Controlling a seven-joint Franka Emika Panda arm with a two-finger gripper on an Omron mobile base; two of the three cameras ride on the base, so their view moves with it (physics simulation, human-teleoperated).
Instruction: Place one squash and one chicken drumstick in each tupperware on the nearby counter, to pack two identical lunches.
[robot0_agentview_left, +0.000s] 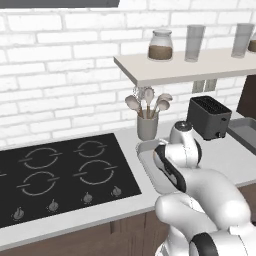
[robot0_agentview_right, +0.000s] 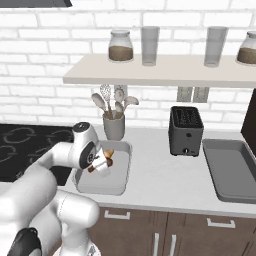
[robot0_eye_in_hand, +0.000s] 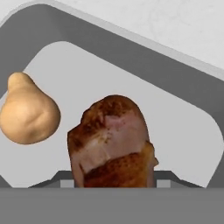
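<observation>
The robot's gripper (robot0_agentview_right: 101, 164) has its jaws squeezed on a brown chicken drumstick (robot0_eye_in_hand: 113, 142) and holds it just above the near grey tupperware (robot0_agentview_right: 122, 186). A tan squash (robot0_eye_in_hand: 27, 111) already sits inside that tupperware. The other tupperware (robot0_agentview_right: 231, 172) lies past the black toaster (robot0_agentview_right: 185, 131) on the counter (robot0_agentview_right: 160, 175).

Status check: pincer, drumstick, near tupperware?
Pincer shut on drumstick, above near tupperware. Squash already inside. Nothing in the way.
</observation>
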